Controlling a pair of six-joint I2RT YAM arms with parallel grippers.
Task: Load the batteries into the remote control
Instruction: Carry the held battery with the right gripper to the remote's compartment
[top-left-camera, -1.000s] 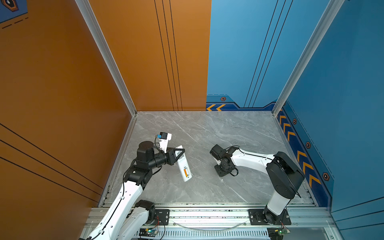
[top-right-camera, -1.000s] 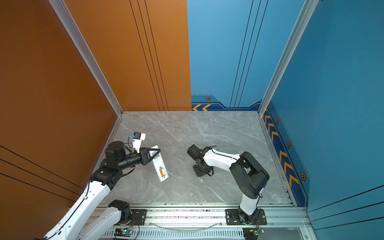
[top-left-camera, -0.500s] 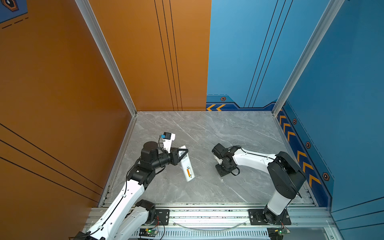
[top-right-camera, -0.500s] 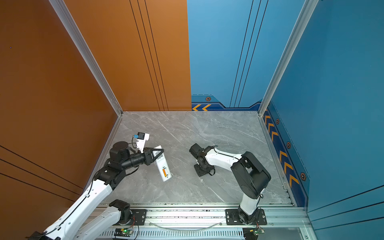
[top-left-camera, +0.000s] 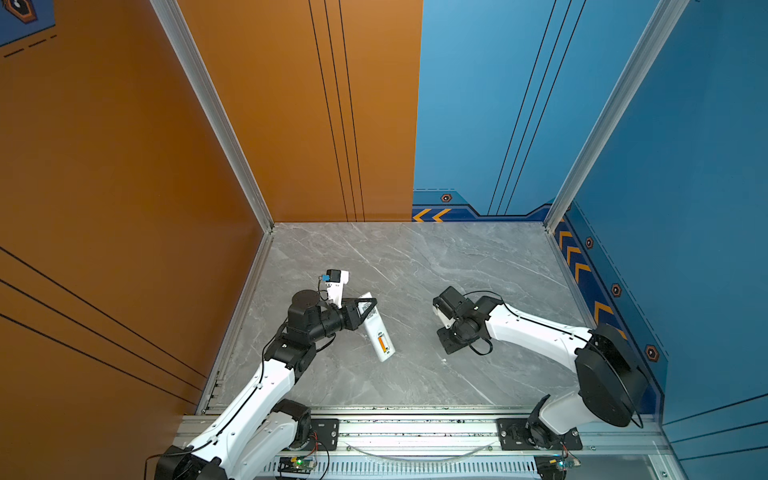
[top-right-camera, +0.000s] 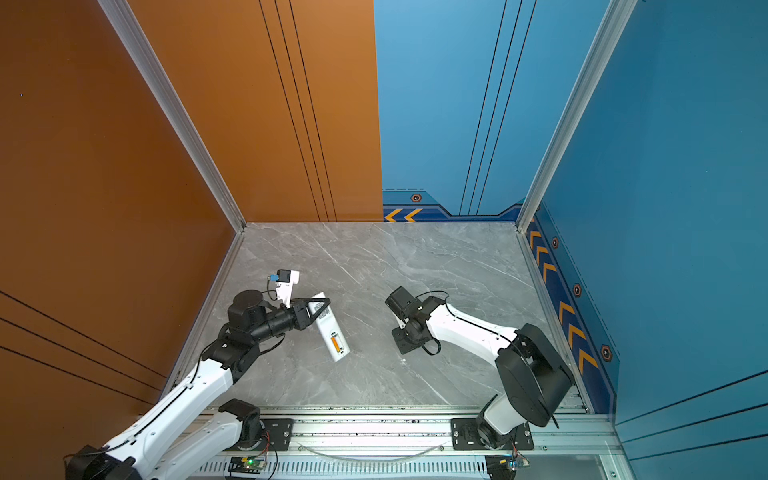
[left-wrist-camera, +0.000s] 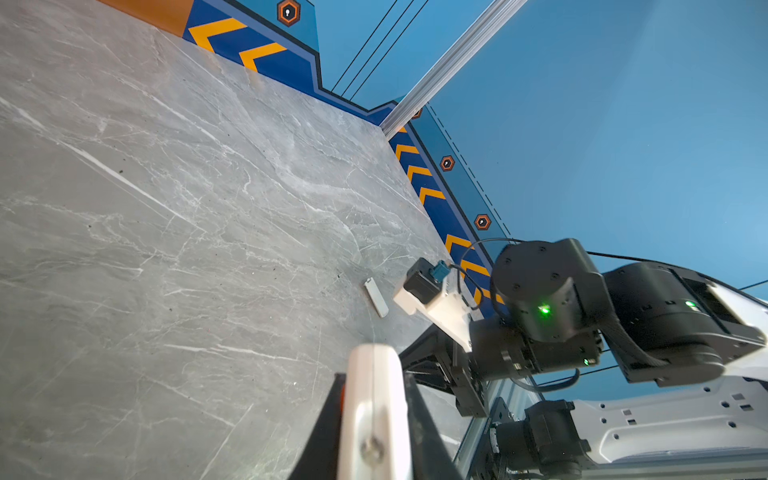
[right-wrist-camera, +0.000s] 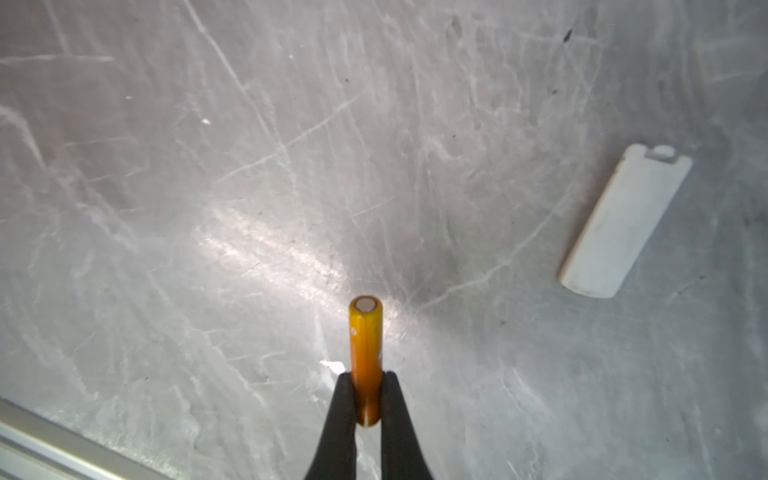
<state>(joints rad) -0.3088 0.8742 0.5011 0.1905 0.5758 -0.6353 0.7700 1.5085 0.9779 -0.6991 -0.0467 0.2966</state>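
In both top views, your left gripper (top-left-camera: 365, 308) clamps the slim white plastic remote control (top-left-camera: 376, 330), one orange battery (top-left-camera: 382, 343) seated, tilted above the grey marble counter (top-left-camera: 457, 266); in the right wrist view, your right gripper (right-wrist-camera: 366, 399) pinches the second orange cylindrical battery (right-wrist-camera: 365, 345) by one end, so it could pivot or slip.

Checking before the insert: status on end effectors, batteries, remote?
Left end effector shut on remote, one battery seated. Right end effector shut on second battery. Cover plate on table, clear.
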